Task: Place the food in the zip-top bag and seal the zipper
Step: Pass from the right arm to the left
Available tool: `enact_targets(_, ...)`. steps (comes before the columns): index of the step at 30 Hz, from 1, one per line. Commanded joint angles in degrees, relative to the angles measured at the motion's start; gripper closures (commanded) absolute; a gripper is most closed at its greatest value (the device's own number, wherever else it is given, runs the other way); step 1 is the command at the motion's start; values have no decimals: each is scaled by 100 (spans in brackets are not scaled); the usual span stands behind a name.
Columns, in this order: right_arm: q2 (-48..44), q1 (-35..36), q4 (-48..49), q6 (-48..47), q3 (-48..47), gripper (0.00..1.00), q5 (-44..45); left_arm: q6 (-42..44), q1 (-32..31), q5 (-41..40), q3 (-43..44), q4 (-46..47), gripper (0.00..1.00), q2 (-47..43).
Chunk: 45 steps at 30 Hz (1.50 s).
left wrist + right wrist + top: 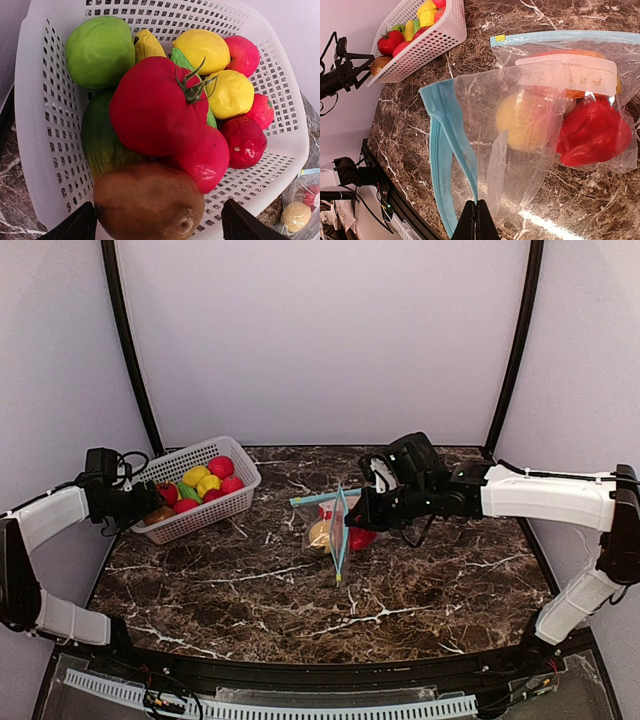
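Food [155, 105] sits piled in the white basket [236, 502], red, yellow, green and brown. To the right of the basket, the zip-top bag [338, 525] stands up empty, with some food in a second bag lying behind it. The right gripper [477, 220] is pinched tight on the bag's blue zipper edge [451, 130], likely so the mouth gapes for food. At the basket's left end, the left gripper [160, 227] is spread wide on both sides of a brown piece [150, 205], holding nothing yet.
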State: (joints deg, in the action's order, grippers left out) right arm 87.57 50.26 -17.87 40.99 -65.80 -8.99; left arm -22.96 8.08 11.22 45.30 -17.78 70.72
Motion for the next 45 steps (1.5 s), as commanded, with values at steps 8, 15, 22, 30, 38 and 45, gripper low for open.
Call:
enact_targets(8, 40, 45, 57, -21, -135, 100, -6, -33, 36, -38, -218, 324, 14, 368)
enact_targets(15, 37, 46, 55, -56, -159, 100, -45, 126, 34, -63, -371, 408, 14, 328)
enact_targets(22, -29, 47, 115, -299, -237, 100, -155, 610, 4, 26, -193, 188, 13, -744)
enact_targets(30, -6, 122, 112, -938, -444, 100, -591, 752, -874, -34, 133, -412, 10, -1586)
enact_targets(38, 244, 350, -345, -1491, -817, 100, -900, 534, -3261, 516, 477, 563, 10, -1413)
enact_targets(45, 554, 568, -540, -1608, -1035, 100, -1183, 1278, -4386, 1127, 1203, 998, 10, -435)
